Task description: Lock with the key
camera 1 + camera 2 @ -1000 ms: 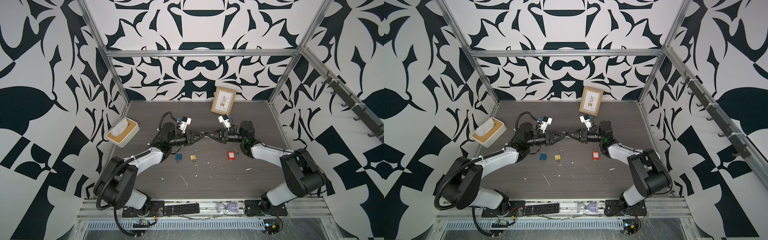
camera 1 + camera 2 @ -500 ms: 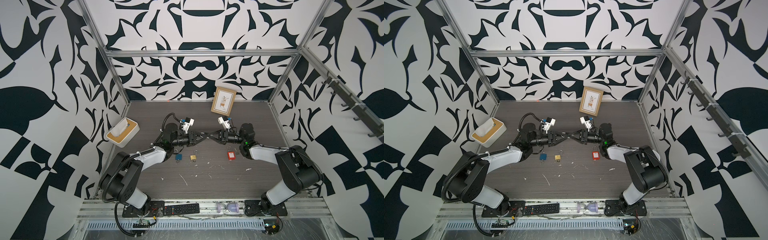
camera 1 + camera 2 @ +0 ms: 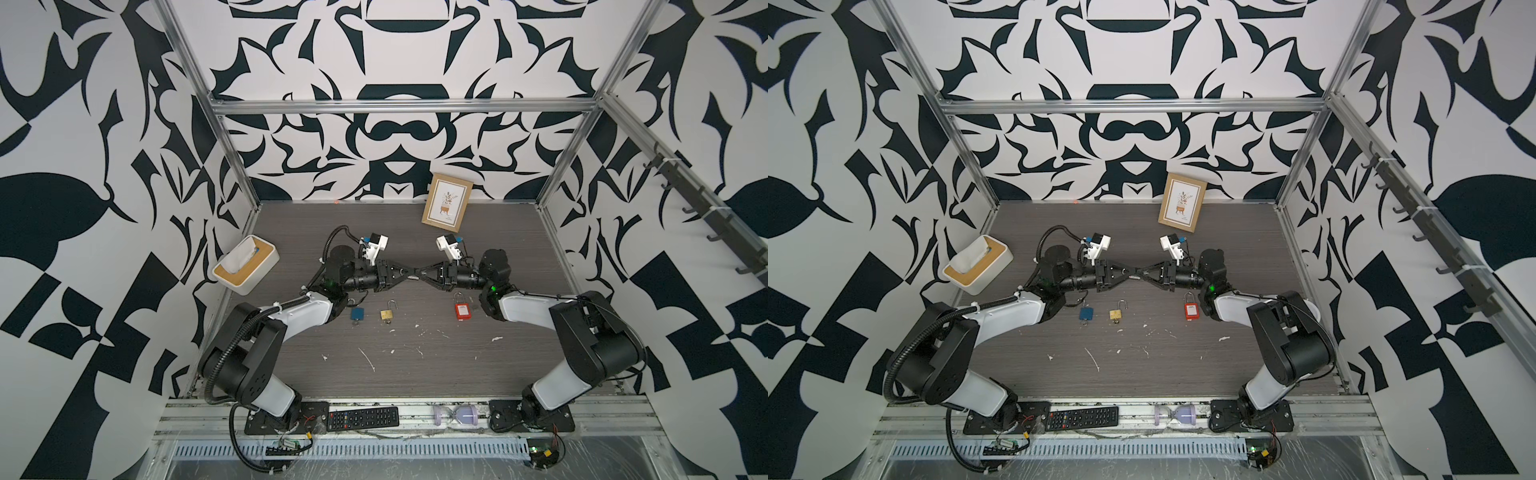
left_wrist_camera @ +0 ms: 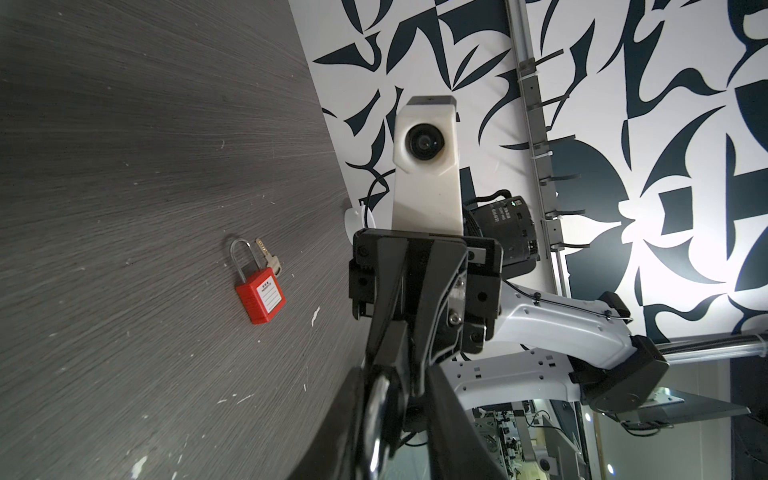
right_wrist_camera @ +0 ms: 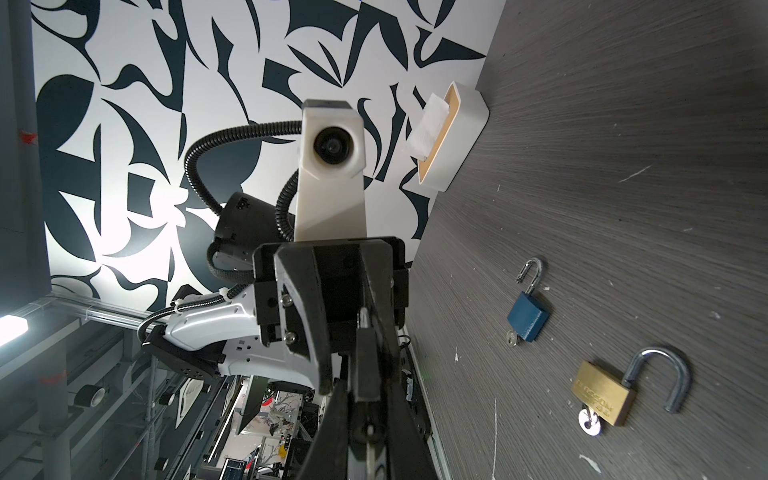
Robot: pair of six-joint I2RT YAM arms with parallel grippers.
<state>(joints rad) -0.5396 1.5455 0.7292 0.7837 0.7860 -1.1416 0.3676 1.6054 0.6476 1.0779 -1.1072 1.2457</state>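
Above the middle of the table my two grippers meet tip to tip in both top views. A small dark padlock point(image 5: 365, 365) hangs between them. My right gripper point(image 3: 417, 274) is shut on its body. A silver key point(image 5: 369, 451) sticks out of the body toward my right wrist. My left gripper point(image 3: 408, 275) is closed around the shiny shackle point(image 4: 380, 399), seen between its fingers in the left wrist view. In a top view the lock point(image 3: 1134, 274) is only a silvery speck between the fingertips.
On the table lie a blue padlock point(image 3: 358, 313), a brass padlock point(image 3: 387, 314), both with the shackle open and a key in them, and a red padlock point(image 3: 461, 310) with a key point(image 4: 269, 257) beside it. A tissue box point(image 3: 245, 266) sits left and a picture frame point(image 3: 447, 208) at the back. A remote point(image 3: 363, 417) and an hourglass point(image 3: 461, 413) lie on the front rail.
My left gripper's jaws have narrowed onto the lock's shackle. The left arm's elbow has swung inward a little. The point where the grippers meet has hardly moved.
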